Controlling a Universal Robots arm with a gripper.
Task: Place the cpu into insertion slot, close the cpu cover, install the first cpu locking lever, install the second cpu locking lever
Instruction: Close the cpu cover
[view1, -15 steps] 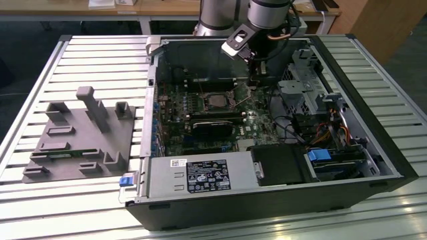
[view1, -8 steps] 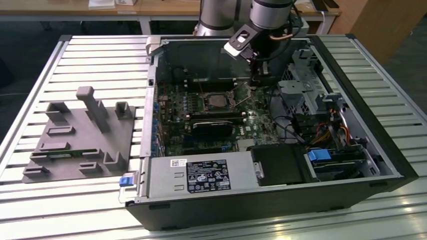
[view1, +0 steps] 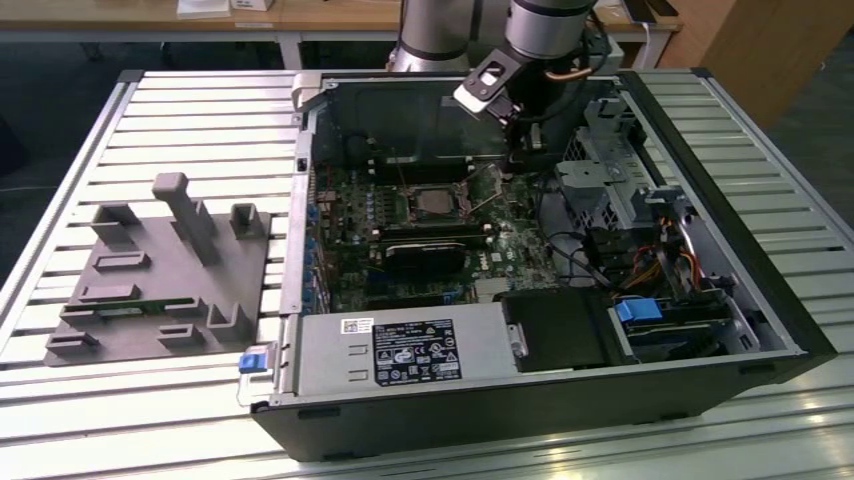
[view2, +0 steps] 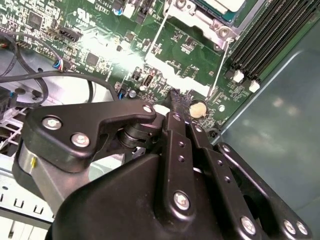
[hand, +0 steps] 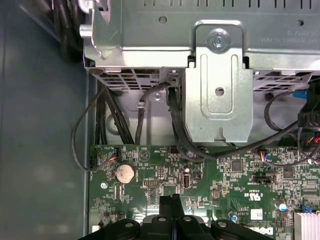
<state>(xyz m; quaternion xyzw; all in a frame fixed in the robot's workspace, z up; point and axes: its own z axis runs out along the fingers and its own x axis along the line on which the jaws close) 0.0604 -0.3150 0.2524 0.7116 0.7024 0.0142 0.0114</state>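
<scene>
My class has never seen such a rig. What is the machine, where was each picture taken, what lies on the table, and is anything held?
One robot arm reaches into an open computer case. The exterior view comes from a camera off the arm; both wrist views ride on it, looking past its gripper at the green circuit board. The case lies on a slatted metal table, with a grey holder block at the exterior view's left. The cpu sits mid-board. The gripper is shut, with nothing visibly held.

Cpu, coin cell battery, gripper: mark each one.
cpu (view1: 431, 206): exterior view, middle of its metal face.
coin cell battery (hand: 124, 173): first wrist view, middle of its round face.
gripper (hand: 172, 200): first wrist view, midway between its fingertips.
</scene>
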